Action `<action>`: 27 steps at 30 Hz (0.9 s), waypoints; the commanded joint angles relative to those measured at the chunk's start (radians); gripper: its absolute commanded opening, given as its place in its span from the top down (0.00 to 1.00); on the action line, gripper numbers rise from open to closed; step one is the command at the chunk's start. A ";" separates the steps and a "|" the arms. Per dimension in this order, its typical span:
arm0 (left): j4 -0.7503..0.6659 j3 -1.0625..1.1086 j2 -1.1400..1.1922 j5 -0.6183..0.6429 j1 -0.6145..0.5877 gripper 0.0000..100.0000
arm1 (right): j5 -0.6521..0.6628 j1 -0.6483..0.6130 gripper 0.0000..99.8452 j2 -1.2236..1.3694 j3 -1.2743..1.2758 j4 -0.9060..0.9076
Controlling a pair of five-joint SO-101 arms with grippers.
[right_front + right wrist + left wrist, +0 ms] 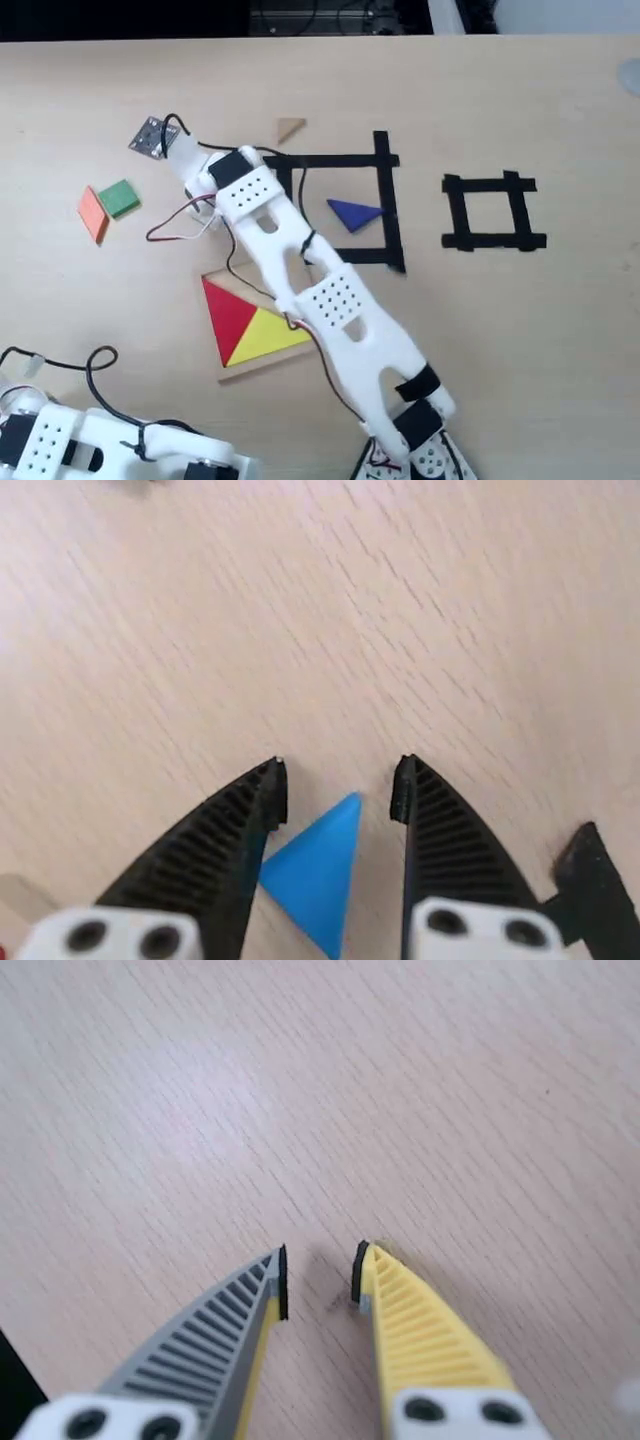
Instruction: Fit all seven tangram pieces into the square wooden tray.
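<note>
- right arm (330, 300) stretched from the near edge of the desk (500, 100) diagonally toward the far-left corner, lying over the far part of the wooden tray (262, 362) and the left side of the big tape square (382, 190)
- right gripper (339, 780): black fingers wide apart, gripping nothing
- light blue triangle (315, 875) flat on the desk in the gap, one tip toward the fingertips; one finger overlaps its edge in view, contact can't tell
- left gripper (320, 1275): grey and yellow fingers a little apart, nothing between, bare desk under and ahead
- left arm (60, 440) folded at the near-left corner, well apart from all pieces
- tray mid-desk, nearer the near edge; red triangle (228, 315) and yellow triangle (268, 335) sit in it, touching along one edge
- dark blue triangle (355, 213) inside the big tape square, free room all round; can't tell if it's the piece at the right gripper
- green square (119, 198) and orange parallelogram (93, 214) just beside each other toward the left edge, open desk around
- tan triangle (291, 128) toward the far edge, just outside the big tape square
- cables (175, 225) loop between the tray and the green square
- small tape square (495, 241) toward the right edge, bare desk round it
</note>
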 commanded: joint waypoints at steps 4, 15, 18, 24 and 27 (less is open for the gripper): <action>-0.015 -0.004 -0.008 -0.008 0.007 0.86 | 0.038 0.017 0.81 -0.008 -0.070 0.018; -0.015 -0.004 -0.008 -0.008 0.012 0.86 | 0.035 0.046 0.81 -0.008 -0.074 0.117; -0.015 -0.004 -0.008 -0.008 0.012 0.86 | 0.035 0.044 0.81 -0.008 -0.074 0.126; -0.015 -0.004 -0.008 -0.008 0.013 0.86 | 0.025 0.028 0.81 -0.016 -0.097 0.180; -0.015 -0.004 -0.008 -0.008 0.013 0.86 | -0.026 0.021 0.81 -0.019 -0.145 0.224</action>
